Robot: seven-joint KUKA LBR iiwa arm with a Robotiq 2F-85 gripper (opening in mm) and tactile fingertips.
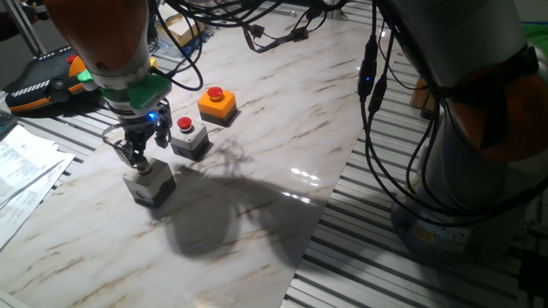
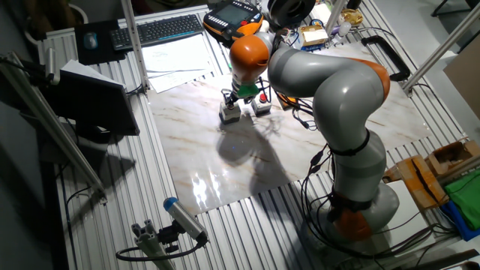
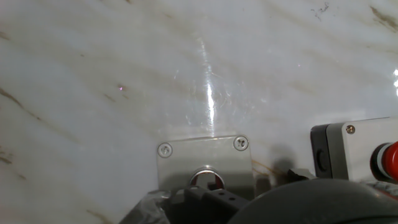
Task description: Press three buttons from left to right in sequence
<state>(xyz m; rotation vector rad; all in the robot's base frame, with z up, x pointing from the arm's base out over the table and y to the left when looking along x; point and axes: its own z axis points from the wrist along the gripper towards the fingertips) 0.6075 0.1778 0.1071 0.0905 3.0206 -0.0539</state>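
Surface, one fixed view: marble-patterned board (image 1: 257, 128) laid on a slatted metal table (image 1: 368, 257); bare board is seen right of the switches.
Buttons: first grey switch (image 1: 150, 184) under the gripper (image 1: 134, 156); second grey switch (image 1: 188, 137) and orange-yellow switch (image 1: 217, 103) lined up beyond.
Other fixed view: keyboard (image 2: 161, 30) and papers (image 2: 176, 56) are placed past the board's far edge.
Hand view: first switch's plate (image 3: 204, 162) is centred below.
Fingers: state cannot be told.
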